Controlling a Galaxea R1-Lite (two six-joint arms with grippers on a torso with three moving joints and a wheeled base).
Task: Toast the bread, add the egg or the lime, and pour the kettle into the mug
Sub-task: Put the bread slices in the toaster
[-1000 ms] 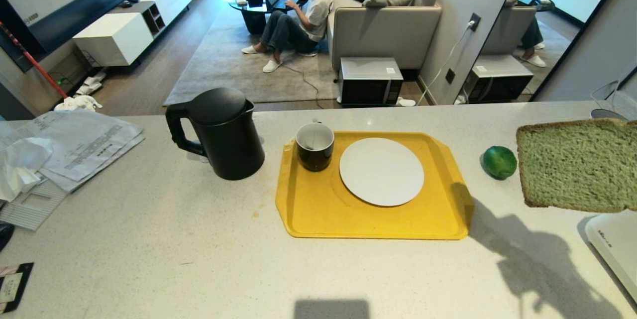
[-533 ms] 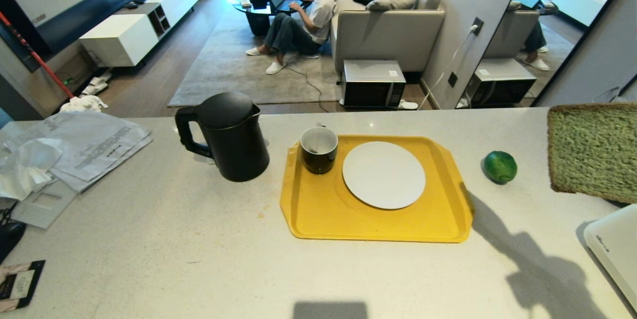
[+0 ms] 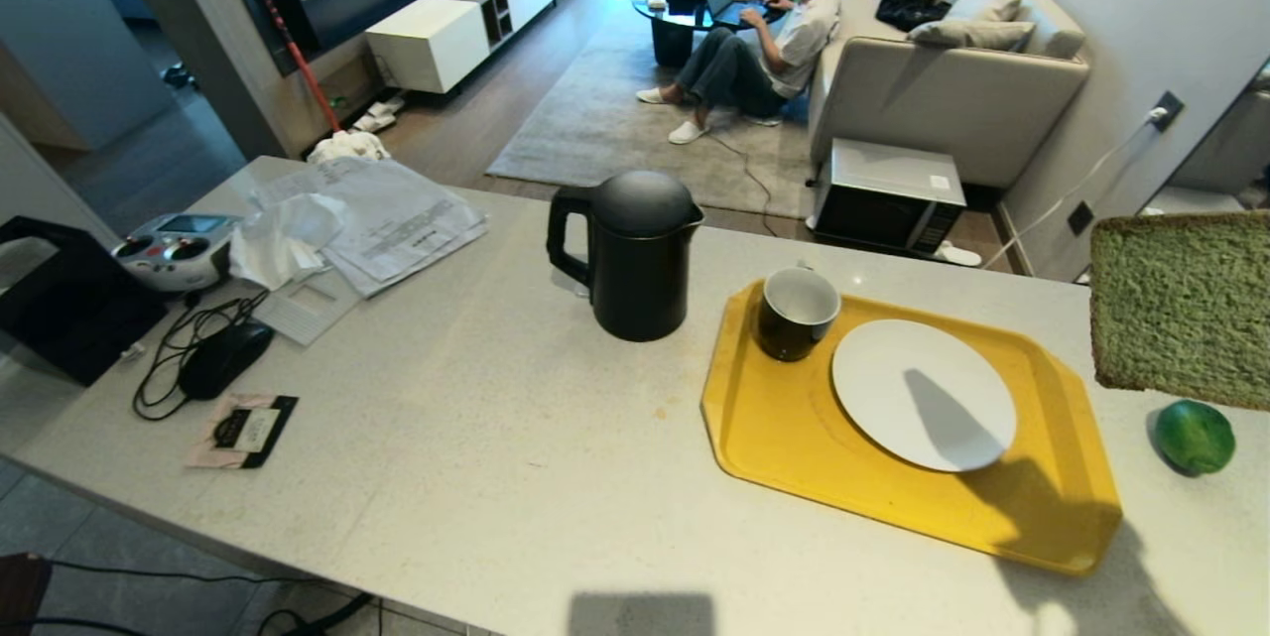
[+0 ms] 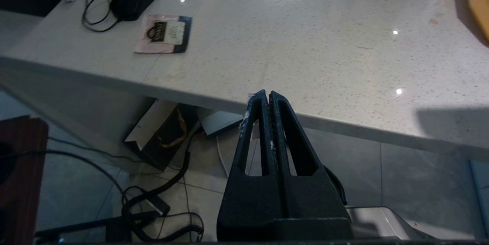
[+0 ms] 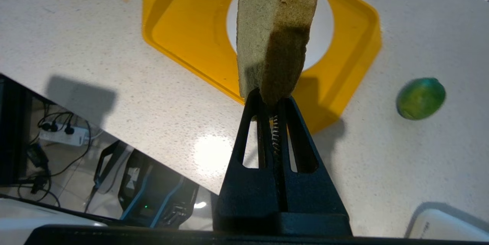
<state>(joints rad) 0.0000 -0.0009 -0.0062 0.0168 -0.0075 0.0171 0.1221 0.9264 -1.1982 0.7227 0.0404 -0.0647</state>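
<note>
From the head view you have one kettle point(image 3: 635, 259) standing on the tabletop point(image 3: 476, 457), and just to its right one yellow tray point(image 3: 784, 428). On the tray sit one mug point(image 3: 797, 312) at the far left corner and one white plate point(image 3: 923, 395) touching or nearly touching it. One slice of bread point(image 3: 1181, 304) hangs in the air at the right edge, upright, face toward you, above the single lime point(image 3: 1195, 437) that lies on the tabletop just off the tray's right end. At the left end you can count one computer mouse point(image 3: 223, 358), one remote controller point(image 3: 174, 249) and a heap of papers point(image 3: 382, 219). One person point(image 3: 764, 51) sits on the floor by the sofa behind.

In the left wrist view your left gripper point(image 4: 266, 98) points forward at the tabletop's near edge, its fingers pressed together with nothing between them.

In the right wrist view your right gripper point(image 5: 272, 101) has its fingers clamped on the crust edge of the bread point(image 5: 275, 27), held over the plate point(image 5: 323, 34) and tray point(image 5: 183, 27); the lime point(image 5: 421, 98) lies apart on the tabletop. The grip looks shallow, though the contact is partly shadowed.
</note>
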